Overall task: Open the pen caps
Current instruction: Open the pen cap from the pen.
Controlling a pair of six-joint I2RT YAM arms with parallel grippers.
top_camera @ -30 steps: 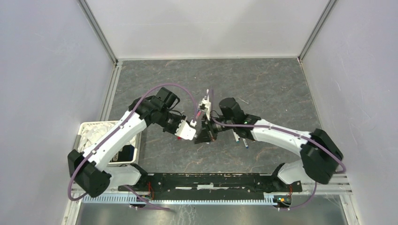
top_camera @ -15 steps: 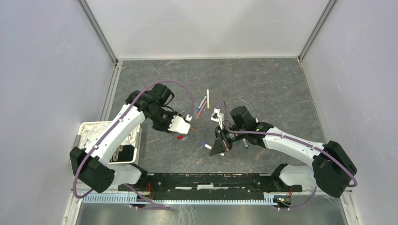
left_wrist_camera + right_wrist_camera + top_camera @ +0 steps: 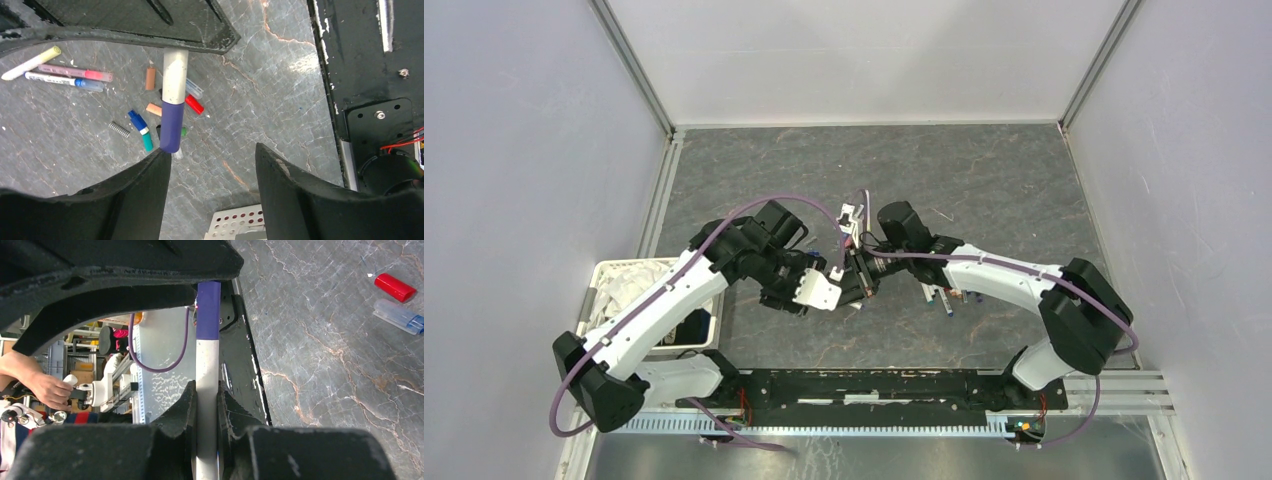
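Mid-table, the right gripper [image 3: 206, 396] was clamped tight on the white barrel of a pen [image 3: 206, 362], holding it out toward the other arm. The left gripper [image 3: 212, 157] stood wide open with nothing gripped, and the pen's purple cap [image 3: 172, 125] poked in close against one of its fingers [image 3: 145, 195]. Below them, loose caps [image 3: 194, 104] lay scattered on the grey table [image 3: 260, 90], with a few more pens [image 3: 65, 80] just beside.
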